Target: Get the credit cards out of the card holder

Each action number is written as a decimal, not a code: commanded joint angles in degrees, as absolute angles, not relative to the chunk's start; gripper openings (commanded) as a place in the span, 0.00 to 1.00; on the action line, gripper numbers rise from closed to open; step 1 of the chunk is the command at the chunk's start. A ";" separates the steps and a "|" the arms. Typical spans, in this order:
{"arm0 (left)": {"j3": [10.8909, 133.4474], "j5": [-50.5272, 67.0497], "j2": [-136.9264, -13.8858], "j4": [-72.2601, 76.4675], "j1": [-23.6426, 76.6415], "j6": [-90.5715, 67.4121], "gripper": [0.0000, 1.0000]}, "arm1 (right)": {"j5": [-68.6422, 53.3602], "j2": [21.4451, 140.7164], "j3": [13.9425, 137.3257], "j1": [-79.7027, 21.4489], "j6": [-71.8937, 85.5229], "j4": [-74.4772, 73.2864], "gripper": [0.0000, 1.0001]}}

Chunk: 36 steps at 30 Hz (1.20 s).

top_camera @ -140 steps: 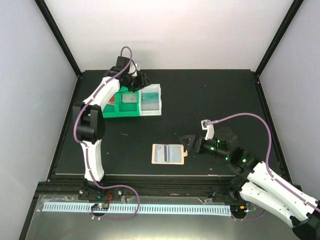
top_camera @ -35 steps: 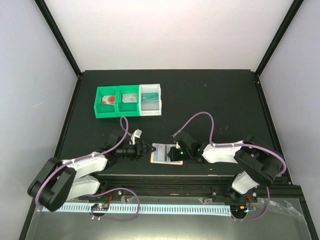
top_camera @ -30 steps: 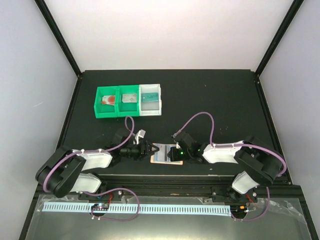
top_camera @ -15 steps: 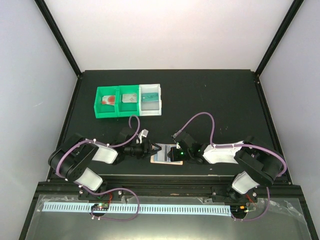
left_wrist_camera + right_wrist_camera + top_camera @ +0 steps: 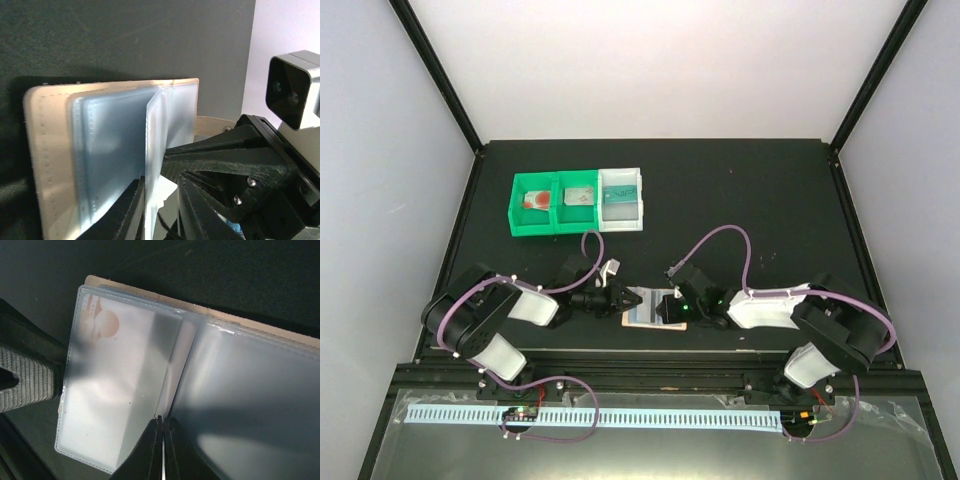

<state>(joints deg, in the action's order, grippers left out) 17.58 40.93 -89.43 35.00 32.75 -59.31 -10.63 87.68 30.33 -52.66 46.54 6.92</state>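
While both arms reach in low over the near part of the black worktop [image 5: 760, 200], the card holder [image 5: 642, 313] lies open and flat between them, close to the near edge, tan outer rim showing around blue-grey clear sleeves. The left pincer [image 5: 625, 299] sits at the holder's left edge with its fingers spread. In the left wrist view one clear sleeve leaf [image 5: 154, 140] stands upright in the gap between them, and I cannot tell whether either finger touches it. The right pincer [image 5: 669, 308] is over the holder's right half with its fingers pressed together, tips down at the fold where the sleeves meet. I cannot tell whether a leaf is caught between them. In the right wrist view the sleeve to the left of those tips shows a pale insert with a peach print; I cannot tell if it is a card. The cards in view are well apart from the holder, at the far left. The red-pink credit card [image 5: 534, 200] is in the left compartment of the green bin [image 5: 520, 228]. The grey credit card [image 5: 578, 197] is in that bin's right compartment. The teal credit card [image 5: 620, 197] is in the white bin [image 5: 623, 226], which touches the green one on its right.
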 commanded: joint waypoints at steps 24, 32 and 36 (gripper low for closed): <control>23.76 34.87 -80.37 6.61 32.34 -45.60 0.01 | 2.40 68.49 33.15 -52.82 40.98 -17.95 0.31; 26.58 30.55 -73.96 -5.32 31.98 -41.13 0.02 | 1.83 67.16 33.06 -52.82 41.21 -17.87 0.37; 27.20 30.64 -73.74 -5.86 32.07 -40.88 0.11 | 1.97 66.09 32.67 -52.82 41.39 -17.38 0.41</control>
<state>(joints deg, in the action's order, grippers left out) 25.23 32.51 -74.48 -1.54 32.32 -43.18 0.40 67.64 31.92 -52.69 41.82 -17.34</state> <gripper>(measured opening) 0.051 0.390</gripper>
